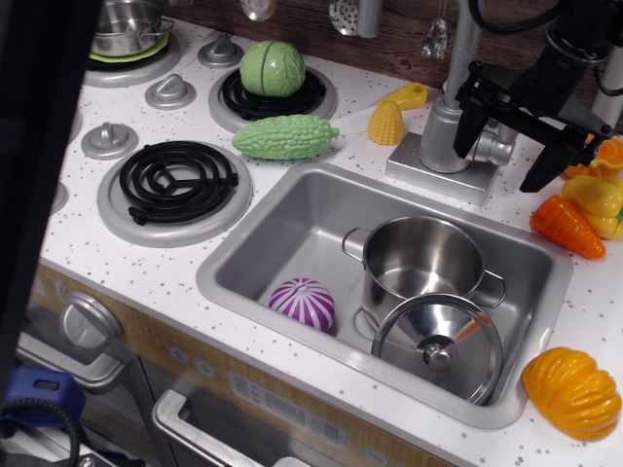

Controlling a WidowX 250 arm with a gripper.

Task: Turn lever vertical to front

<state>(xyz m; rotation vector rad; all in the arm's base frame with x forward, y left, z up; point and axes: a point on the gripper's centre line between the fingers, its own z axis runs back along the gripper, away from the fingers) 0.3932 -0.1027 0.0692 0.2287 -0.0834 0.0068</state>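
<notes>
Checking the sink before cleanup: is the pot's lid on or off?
Off. The lid leans tilted against the pot in the sink, and the pot's mouth is open.

I see the tool [506, 146] at upper right of the frame, black fingers straddling the lever [494, 148] on the faucet body [443, 131]. Contact unclear. Pot [421, 263], lid [438, 345] and purple ball [303, 303] sit in the sink [258, 243].

Before me a white speckled bench [175, 277] carries a grey sink basin [282, 229] and black coil burners [178, 180]. A dark wooden wall [399, 44] runs behind, evenly lit.
</notes>
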